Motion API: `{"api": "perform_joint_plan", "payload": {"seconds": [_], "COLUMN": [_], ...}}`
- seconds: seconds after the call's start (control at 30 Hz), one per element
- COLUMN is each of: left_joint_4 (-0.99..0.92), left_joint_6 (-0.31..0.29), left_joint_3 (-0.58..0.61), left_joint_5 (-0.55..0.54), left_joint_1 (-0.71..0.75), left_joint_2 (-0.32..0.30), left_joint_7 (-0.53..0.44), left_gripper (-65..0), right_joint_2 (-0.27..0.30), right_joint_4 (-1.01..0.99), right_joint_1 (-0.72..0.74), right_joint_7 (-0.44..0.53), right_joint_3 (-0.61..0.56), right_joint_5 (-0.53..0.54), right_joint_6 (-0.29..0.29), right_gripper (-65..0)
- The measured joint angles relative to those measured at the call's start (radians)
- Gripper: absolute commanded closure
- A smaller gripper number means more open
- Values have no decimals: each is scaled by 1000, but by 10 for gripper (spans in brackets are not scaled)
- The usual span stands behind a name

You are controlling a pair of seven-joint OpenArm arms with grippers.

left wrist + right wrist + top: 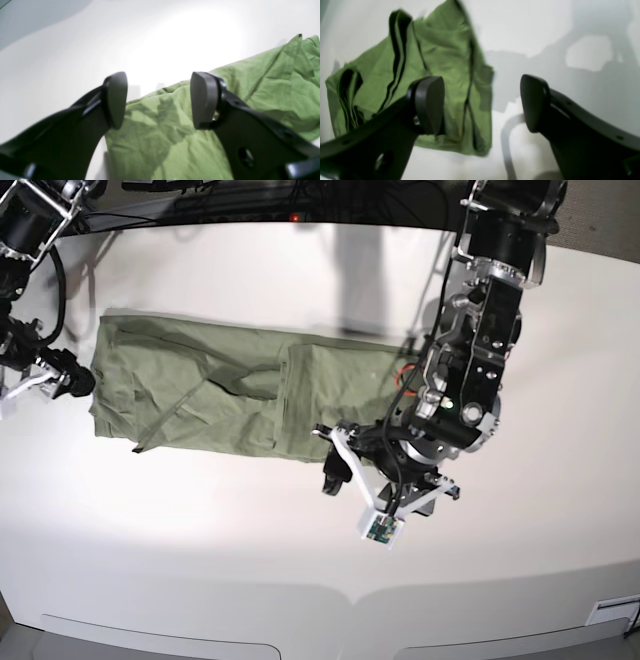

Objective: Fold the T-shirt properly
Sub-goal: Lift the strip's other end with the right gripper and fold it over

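Observation:
The green T-shirt [220,395] lies on the white table [200,560] as a long, wrinkled folded band running left to right. My left gripper [335,460] hovers at the band's front edge near its right end. In the left wrist view it [158,100] is open and empty, with the shirt [275,82] below and between the fingers. My right gripper [70,377] is at the shirt's left end. In the right wrist view it [482,105] is open and empty, with the shirt's folded end [440,50] under its left finger [430,102].
Dark cables [200,190] run along the table's back edge. The left arm's column [490,310] stands over the shirt's right end. The table's front edge [330,600] curves below. Bare white tabletop lies in front of the shirt.

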Motion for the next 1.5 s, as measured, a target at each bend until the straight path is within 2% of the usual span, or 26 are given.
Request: {"api": "perform_joint_plan", "payload": {"seconds": [0.23, 0.33, 0.47, 0.6, 0.67, 0.7, 0.77, 0.83, 0.93, 1.03, 1.2, 1.3, 1.37, 1.5], "left_joint_4": [0, 0, 0, 0, 0, 0, 0, 0, 0, 0, -3, -40, -94, -258], "left_joint_6": [0, -5, -95, -99, -99, -99, -99, -99, -99, -99, -49, -50, -50, -40], "left_joint_3": [0, -1, 0, 0, 0, 0, 0, 0, 0, 0, 0, 0, 0, 0], "left_joint_5": [0, 0, 1, 0, 0, 1, 1, 1, 2, 56, 110, 148, 183, 182], "left_joint_1": [12, 63, 137, 170, 172, 172, 169, 169, 169, 172, 178, 177, 174, 164], "left_joint_2": [0, -1, 0, -1, -1, -1, -1, -1, 0, -1, -1, 1, 0, 0], "left_joint_7": [108, 109, 118, 90, 79, 66, 44, 37, 37, 5, -60, -138, -155, -182], "left_gripper": [-387, -387, -387, -387, -387, -387, -386, -387, -386, -386, -386, -386, -386, -386], "right_joint_2": [-26, -60, -99, -103, -104, -104, -105, -109, -113, -112, -118, -117, -117, -118], "right_joint_4": [-27, -27, -27, -27, -23, -19, -1, 22, 58, 100, 163, 211, 249, 333], "right_joint_1": [0, 8, 9, 11, 10, 9, 7, 5, 16, 61, 120, 134, 144, 147], "right_joint_7": [19, 50, 63, 48, 40, 31, 14, 6, -10, -39, -124, -163, -183, -212], "right_joint_3": [-154, -196, -211, -211, -211, -211, -214, -216, -215, -215, -216, -215, -216, -217], "right_joint_5": [11, 12, 39, 56, 55, 48, 37, 18, 14, 19, 29, 93, 150, 225], "right_joint_6": [3, 3, 7, 7, 7, 6, 6, -1, -1, 0, 0, 0, 3, 3], "right_gripper": [-467, -467, -466, -425, -380, -336, -190, 0, 0, 0, 0, 0, 0, 0]}}
